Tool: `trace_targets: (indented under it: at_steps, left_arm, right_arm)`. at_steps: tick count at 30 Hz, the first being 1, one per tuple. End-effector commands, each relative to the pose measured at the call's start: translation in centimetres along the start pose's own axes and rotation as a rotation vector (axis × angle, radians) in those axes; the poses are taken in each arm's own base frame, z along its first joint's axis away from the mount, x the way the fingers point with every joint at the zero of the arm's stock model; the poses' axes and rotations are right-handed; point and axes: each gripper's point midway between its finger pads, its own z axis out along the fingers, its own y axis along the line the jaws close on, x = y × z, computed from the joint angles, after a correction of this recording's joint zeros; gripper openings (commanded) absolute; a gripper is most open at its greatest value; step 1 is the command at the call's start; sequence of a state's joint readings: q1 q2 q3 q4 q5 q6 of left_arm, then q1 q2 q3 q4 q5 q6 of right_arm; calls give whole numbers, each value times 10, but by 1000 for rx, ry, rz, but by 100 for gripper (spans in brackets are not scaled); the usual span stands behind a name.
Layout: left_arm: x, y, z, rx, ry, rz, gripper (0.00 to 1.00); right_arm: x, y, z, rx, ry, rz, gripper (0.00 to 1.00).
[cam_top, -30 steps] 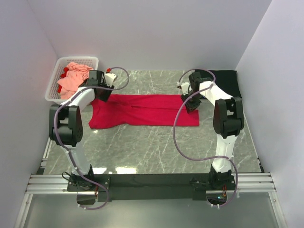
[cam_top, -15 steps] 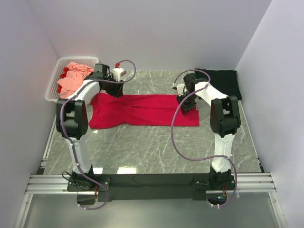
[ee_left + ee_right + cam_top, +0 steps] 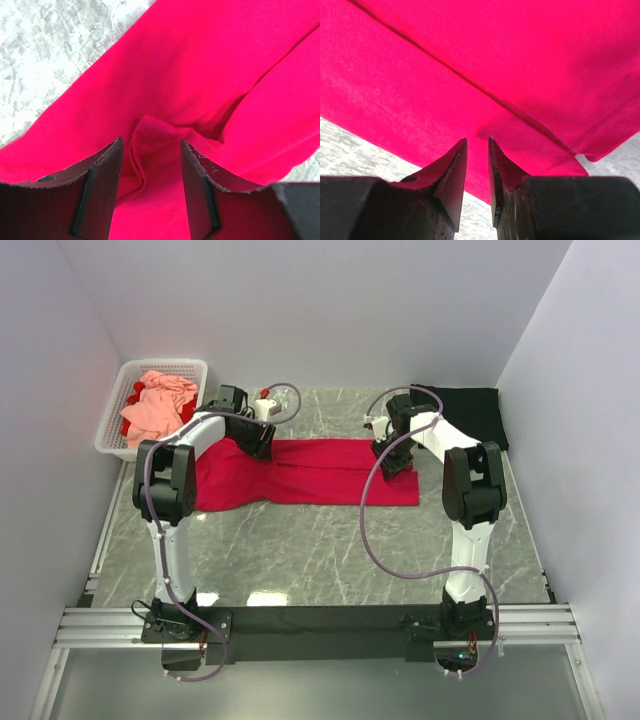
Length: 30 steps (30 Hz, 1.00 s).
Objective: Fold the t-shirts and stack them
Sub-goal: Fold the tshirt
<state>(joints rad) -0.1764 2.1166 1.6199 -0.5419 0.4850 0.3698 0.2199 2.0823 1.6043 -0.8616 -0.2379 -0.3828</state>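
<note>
The crimson-red t-shirt (image 3: pixel 300 472) lies spread flat across the middle of the table, folded into a long band. My left gripper (image 3: pixel 258 440) is open over its far left part; in the left wrist view (image 3: pixel 151 145) the jaws straddle a raised fold of red cloth (image 3: pixel 165 75) without closing on it. My right gripper (image 3: pixel 392 462) rests on the shirt's right end; in the right wrist view (image 3: pixel 477 140) its jaws are only narrowly apart, tips pressing the red cloth (image 3: pixel 520 60), nothing held between them. The black t-shirt (image 3: pixel 478 410) lies at the far right. The salmon-pink t-shirt (image 3: pixel 155 405) is crumpled in the basket.
The white lattice basket (image 3: pixel 110 445) stands at the far left against the wall and also holds some red cloth. Walls close in on the left, back and right. Purple cables loop off both arms. Bare marble table (image 3: pixel 320 550) lies in front of the shirt.
My left gripper has swung right from the shirt's left end, in over the red cloth. My right gripper shifted slightly left a second ago and has stayed still since. The shirt's outline is unchanged.
</note>
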Motion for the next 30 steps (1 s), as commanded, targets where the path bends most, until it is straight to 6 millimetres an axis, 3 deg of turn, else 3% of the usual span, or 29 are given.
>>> trace_targets:
  at_steps: [1, 10, 14, 19, 23, 30]
  left_arm:
    - [-8, 1, 7, -2, -13, 44, 55]
    - [-13, 2, 18, -10, -30, 32, 52]
    - [-21, -2, 10, -9, -59, 32, 30]
    - [-25, -8, -5, -18, -75, 51, 17]
    - [-33, -13, -19, -21, -103, 70, 1]
    - [-49, -22, -24, 15, -142, 97, 1]
  right_arm:
    - [-9, -1, -3, -2, -20, -4, 31]
    - [-7, -1, -3, 1, -15, -9, 31]
    - [-6, -1, -3, 0, -12, -10, 31]
    - [-3, -2, -1, 0, -5, -15, 31]
    - [-4, -2, -2, 0, -9, -14, 31]
    - [-4, -1, 0, -3, -8, -15, 30]
